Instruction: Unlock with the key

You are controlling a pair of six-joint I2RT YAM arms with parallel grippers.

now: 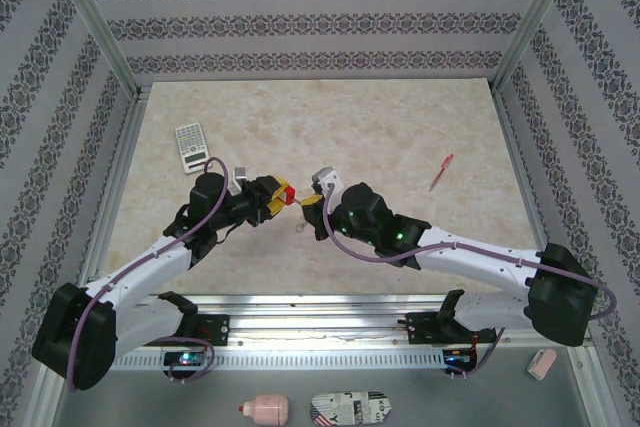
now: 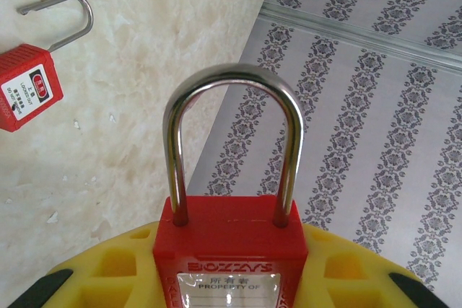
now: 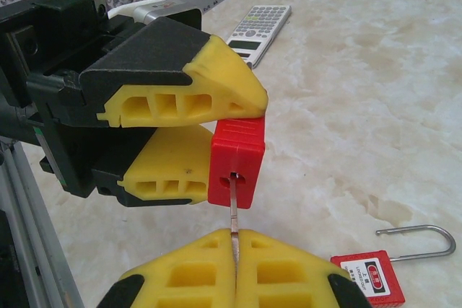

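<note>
Marble-look counter (image 1: 400, 127), patterned walls (image 1: 300, 27): left pincer (image 3: 234, 135) pinching red padlock (image 3: 237, 153) aloft mid-counter, right pincer (image 3: 234, 239) pressed together on key (image 3: 234, 207) in keyhole (image 3: 234, 176); risk: off-axis twist could bend key or drag padlock from grip.

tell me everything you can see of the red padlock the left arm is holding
The red padlock has a boxy, plastic-looking body with an embossed BOZZYS name and a white label reading PROPERTY OF. Its shiny metal shackle is closed, with both legs seated in the body. The left end effector clamps it aloft between yellow fingers. The keyhole end faces the right end effector, which pinches a key with its blade in the keyhole.
</note>
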